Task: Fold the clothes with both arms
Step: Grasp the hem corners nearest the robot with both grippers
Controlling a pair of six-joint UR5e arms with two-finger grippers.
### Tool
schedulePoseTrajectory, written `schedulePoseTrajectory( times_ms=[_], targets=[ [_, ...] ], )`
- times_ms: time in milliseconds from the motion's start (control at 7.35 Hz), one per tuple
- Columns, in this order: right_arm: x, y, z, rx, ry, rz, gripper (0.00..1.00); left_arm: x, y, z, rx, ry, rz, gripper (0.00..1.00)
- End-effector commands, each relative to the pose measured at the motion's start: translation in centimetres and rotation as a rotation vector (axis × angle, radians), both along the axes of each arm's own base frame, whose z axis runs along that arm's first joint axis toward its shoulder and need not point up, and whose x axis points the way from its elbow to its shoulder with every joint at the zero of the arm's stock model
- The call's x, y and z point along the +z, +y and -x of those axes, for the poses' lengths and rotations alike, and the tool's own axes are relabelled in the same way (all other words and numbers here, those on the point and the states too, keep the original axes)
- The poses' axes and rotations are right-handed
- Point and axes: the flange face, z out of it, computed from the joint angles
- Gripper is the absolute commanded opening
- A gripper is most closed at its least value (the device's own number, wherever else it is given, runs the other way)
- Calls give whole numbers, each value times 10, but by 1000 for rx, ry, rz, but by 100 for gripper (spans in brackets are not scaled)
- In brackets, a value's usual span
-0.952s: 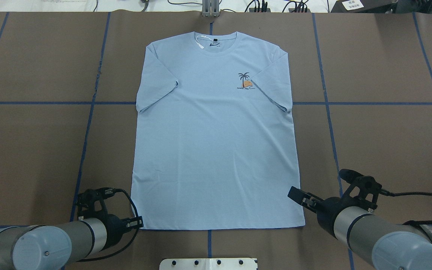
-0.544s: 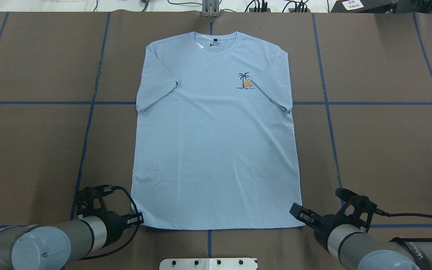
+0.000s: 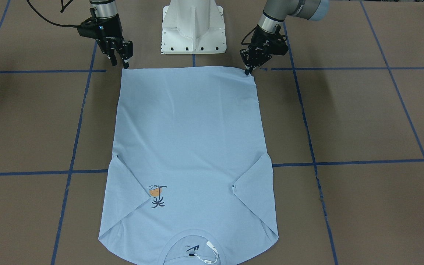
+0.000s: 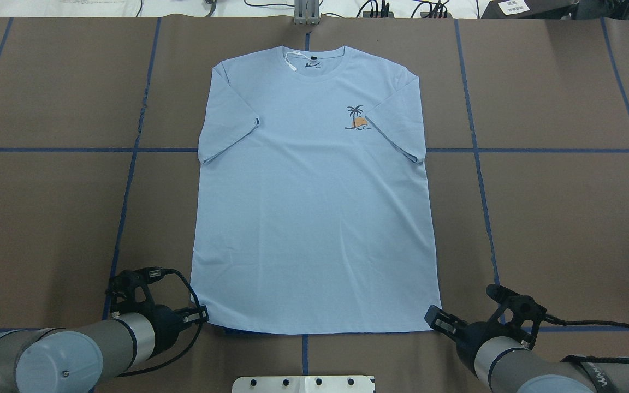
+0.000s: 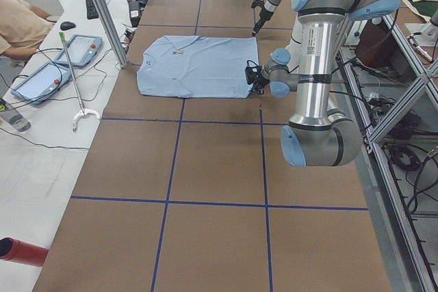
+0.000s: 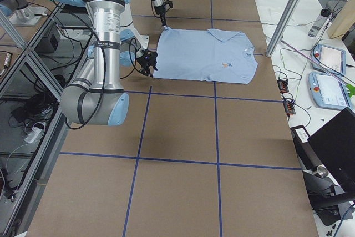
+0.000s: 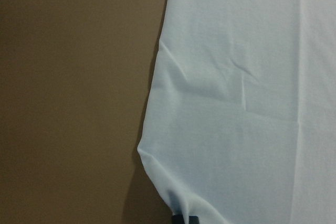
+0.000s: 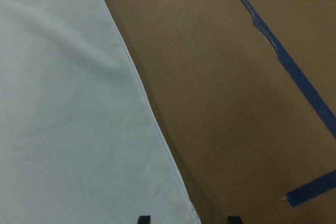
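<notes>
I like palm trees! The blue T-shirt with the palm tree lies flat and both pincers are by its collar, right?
No: the T-shirt lies flat, but the left pincer and right pincer are by its hem corners, as the overhead view shows.

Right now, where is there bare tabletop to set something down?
Free: the brown paper-covered table either side of the light blue short-sleeved T-shirt, crossed by blue tape lines. Crowded: the hem edge, where the left black claw, right black claw and white pedestal base sit.

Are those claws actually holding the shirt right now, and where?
The left gripper looks shut on the T-shirt, pinching one bottom hem corner. The right gripper is open at the other corner, gripping nothing.
</notes>
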Motion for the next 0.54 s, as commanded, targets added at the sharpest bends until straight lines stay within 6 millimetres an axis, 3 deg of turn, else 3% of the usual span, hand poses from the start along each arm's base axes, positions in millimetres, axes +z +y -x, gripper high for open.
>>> schedulePoseTrajectory(
  times_ms=[0, 408],
  targets=[
    [9, 3, 8, 0, 17, -6, 58, 0, 0, 0, -3, -1, -3, 0],
    [8, 5, 29, -2, 15, -7, 57, 2, 0, 0, -2, -5, -1, 0]
  ],
)
